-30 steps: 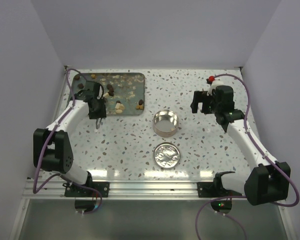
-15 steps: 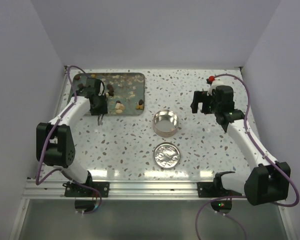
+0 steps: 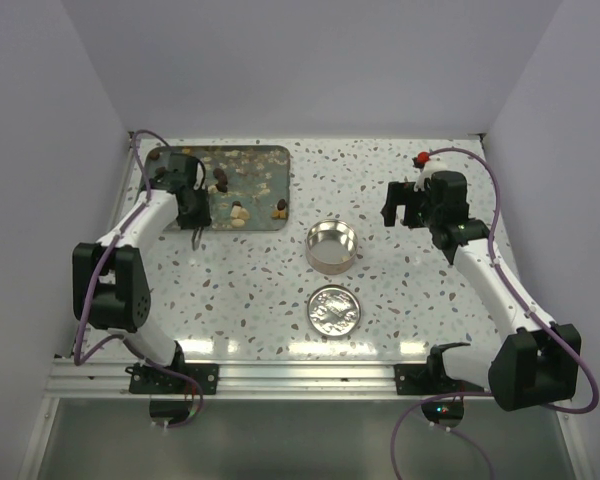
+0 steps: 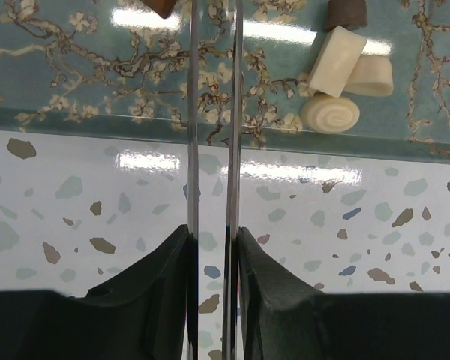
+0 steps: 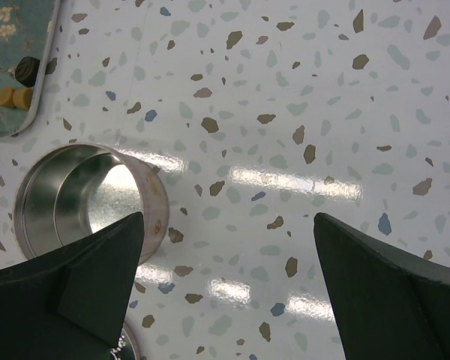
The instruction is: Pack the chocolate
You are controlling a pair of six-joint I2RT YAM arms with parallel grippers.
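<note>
Chocolate [image 4: 330,113] lumps on glossy tray [image 4: 75,82]

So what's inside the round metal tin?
Nothing shows inside the tin: just shiny bare metal. The right tool hides its near edge. The chocolate sits on the tray.

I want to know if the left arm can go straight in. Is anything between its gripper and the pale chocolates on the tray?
Nothing visible blocks it. The left gripper reaches over the tray edge, and the pale chocolates lie just to the side on bare tray surface, with a dark piece beyond them.
</note>
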